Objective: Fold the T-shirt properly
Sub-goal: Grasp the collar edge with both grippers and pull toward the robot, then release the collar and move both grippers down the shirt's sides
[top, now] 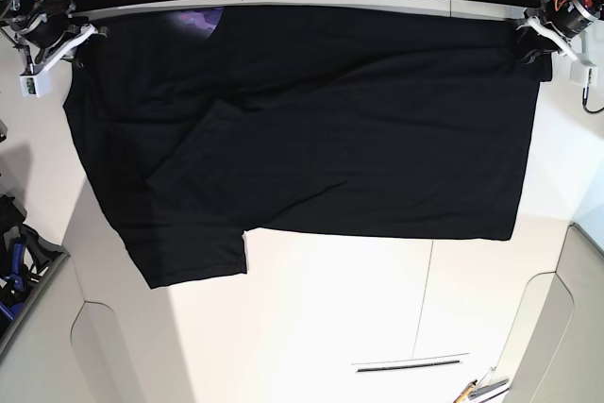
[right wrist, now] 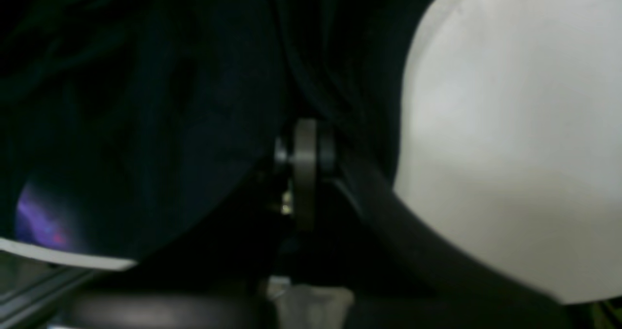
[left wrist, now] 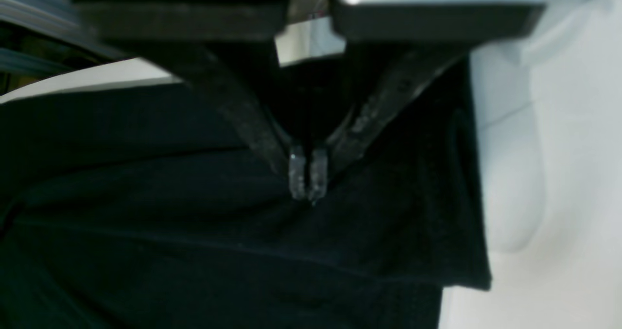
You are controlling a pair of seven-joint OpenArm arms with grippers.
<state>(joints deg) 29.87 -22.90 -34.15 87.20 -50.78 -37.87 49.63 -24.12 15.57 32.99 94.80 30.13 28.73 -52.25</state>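
White table (top: pixel 330 318), black T-shirt (top: pixel 330 139) spread flat

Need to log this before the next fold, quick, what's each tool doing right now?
Left tool: closed, pinching the black T-shirt at its far corner.
Right tool: closed at the T-shirt's other far corner, apparently gripping it.

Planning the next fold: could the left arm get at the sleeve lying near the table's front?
Probably not right away: the left gripper has its jaws shut on the T-shirt at the far corner, opposite the sleeve.
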